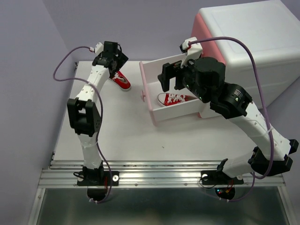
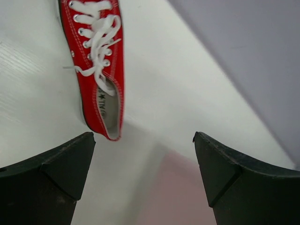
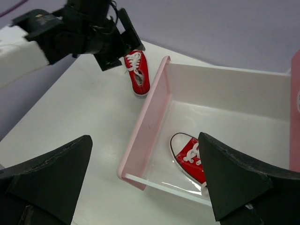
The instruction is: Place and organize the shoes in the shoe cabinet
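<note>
Top external view showed one red sneaker (image 1: 176, 99), white-laced and white-soled, lying inside the pulled-out pink-fronted drawer (image 1: 154, 70) of the white shoe cabinet (image 1: 253, 33); a second red sneaker (image 1: 123, 80) lay outside, just left of the drawer. My left claw (image 2: 144, 138) and right claw (image 3: 145, 137) stood wide apart, empty

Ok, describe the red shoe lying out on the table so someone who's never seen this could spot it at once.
Start at the big white shoe cabinet with its pink-fronted drawer pulled out. Left of that drawer, on the table by the open left gripper, lies a red sneaker with white laces. Its twin sits inside the drawer; this one is outside it.
</note>
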Tool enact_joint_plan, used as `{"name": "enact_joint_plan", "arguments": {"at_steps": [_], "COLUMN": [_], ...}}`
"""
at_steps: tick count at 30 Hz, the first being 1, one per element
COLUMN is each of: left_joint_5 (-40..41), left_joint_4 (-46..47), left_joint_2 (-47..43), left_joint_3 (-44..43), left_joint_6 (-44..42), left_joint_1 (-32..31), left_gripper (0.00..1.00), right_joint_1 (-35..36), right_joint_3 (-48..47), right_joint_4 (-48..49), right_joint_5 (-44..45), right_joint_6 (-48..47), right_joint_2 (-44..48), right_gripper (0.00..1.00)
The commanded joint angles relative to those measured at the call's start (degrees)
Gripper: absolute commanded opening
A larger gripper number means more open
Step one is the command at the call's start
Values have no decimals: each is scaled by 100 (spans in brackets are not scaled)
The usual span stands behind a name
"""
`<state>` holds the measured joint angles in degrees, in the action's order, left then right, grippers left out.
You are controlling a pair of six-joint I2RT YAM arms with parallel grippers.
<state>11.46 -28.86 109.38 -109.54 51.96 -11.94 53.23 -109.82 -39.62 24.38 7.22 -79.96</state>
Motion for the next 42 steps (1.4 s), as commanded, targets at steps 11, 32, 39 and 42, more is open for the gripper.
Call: {"name": "enact_joint_plan", "arguments": {"at_steps": [11, 32, 39, 42], "left_joint_5": [-320, -637, -759, -533], "left_joint_4": [-472, -435, -507, -576], "left_joint_2": [2745, 3388, 3230, 2758], "left_joint_3": [-2089, -1984, -2019, -1984], "left_joint_6": [-547, -204, -72, -64], "left_joint_1": [904, 861, 852, 843], "left_gripper": [99, 75, 0, 0], "right_joint_1": [-6, -6, -6, -6], "right_joint_3": [136, 339, 391, 374], "right_joint_4": [-486, -512, -521, -495], "right_joint_5": [-12, 5, -12, 5], "right_joint_6": [113, 156, 279, 280], "right_joint_2": [7, -10, 33, 42], "right_gripper": [100, 100, 100, 100]}}
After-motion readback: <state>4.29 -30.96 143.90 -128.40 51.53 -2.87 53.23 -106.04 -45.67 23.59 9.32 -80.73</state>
